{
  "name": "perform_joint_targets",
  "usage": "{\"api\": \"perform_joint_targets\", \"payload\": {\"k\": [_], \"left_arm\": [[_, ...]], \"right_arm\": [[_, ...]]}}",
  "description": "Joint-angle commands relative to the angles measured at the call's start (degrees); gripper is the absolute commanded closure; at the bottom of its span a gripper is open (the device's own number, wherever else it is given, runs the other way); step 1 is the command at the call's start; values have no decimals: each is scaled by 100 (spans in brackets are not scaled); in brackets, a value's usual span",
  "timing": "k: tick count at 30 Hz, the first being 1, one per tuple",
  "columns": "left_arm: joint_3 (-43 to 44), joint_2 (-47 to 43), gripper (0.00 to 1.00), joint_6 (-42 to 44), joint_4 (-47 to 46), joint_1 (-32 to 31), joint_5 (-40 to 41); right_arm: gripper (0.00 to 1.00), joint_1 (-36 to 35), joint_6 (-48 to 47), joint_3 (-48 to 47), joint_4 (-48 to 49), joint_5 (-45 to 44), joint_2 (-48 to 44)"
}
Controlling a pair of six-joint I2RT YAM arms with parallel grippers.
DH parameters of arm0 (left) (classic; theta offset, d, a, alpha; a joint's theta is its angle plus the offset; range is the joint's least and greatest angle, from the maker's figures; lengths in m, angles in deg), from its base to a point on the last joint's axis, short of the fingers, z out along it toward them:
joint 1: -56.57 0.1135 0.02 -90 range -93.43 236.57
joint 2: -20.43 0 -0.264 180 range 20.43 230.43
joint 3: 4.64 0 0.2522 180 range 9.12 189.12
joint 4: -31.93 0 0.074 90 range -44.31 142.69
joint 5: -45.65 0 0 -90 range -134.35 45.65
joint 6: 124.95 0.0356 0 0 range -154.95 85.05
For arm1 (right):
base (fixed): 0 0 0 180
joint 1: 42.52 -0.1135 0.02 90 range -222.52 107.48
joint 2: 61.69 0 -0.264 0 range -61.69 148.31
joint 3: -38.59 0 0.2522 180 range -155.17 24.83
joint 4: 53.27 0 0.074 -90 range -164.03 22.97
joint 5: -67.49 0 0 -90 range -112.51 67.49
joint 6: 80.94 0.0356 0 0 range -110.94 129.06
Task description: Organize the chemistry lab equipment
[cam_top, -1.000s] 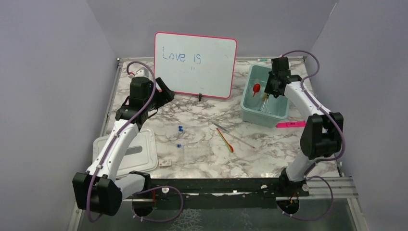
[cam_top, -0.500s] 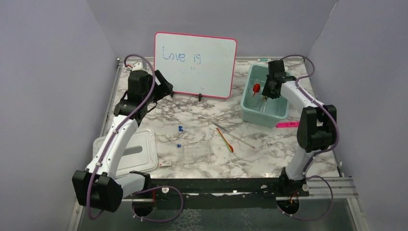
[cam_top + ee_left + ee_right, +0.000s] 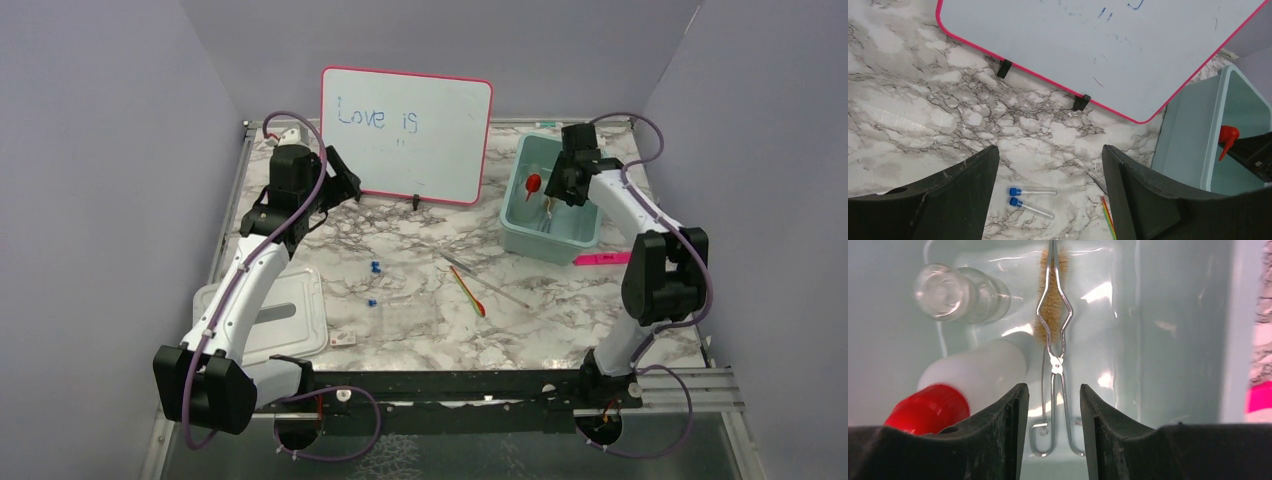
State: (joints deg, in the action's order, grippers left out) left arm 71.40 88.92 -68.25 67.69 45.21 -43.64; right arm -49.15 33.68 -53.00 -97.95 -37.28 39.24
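My right gripper (image 3: 1050,390) hangs inside the teal bin (image 3: 520,228), open. The metal tongs (image 3: 1053,340) lie on the bin floor below the gap and touch neither finger. Beside them lie a little glass beaker (image 3: 955,292) and the squeeze bottle (image 3: 978,372) with its red nozzle (image 3: 533,183); brown bristles (image 3: 1050,305) show under the tongs. My left gripper (image 3: 1048,155) is open and empty, high over the table near the whiteboard. Two blue-capped tubes (image 3: 1032,191) lie on the marble below it, their caps (image 3: 375,266) close together in the top view. A red-and-yellow tool (image 3: 467,291) lies mid-table.
The pink-framed whiteboard (image 3: 405,135) stands at the back centre on two black feet. A pink marker (image 3: 603,258) lies just in front of the bin. A white lid (image 3: 285,315) lies at the front left, with a small white piece (image 3: 342,341) next to it.
My right gripper's jaws have spread apart over the tongs in the bin. The left arm has drawn back a little toward the whiteboard's left edge.
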Motion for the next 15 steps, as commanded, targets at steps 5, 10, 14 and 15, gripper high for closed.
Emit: {"api": "perform_joint_targets", "payload": {"k": [5, 10, 14, 15], "left_arm": [[210, -119, 22, 231, -137, 14, -503], [4, -220, 22, 271, -434, 10, -1099], [-335, -306, 22, 56, -754, -1, -1523], [-421, -328, 22, -8, -792, -6, -1531]], "right_arm": [[52, -35, -275, -146, -597, 492, -1525], [45, -622, -564, 132, -924, 963, -2413], [43, -1630, -508, 421, -1341, 825, -2915], [43, -1878, -459, 505, -1386, 842, -3007]]}}
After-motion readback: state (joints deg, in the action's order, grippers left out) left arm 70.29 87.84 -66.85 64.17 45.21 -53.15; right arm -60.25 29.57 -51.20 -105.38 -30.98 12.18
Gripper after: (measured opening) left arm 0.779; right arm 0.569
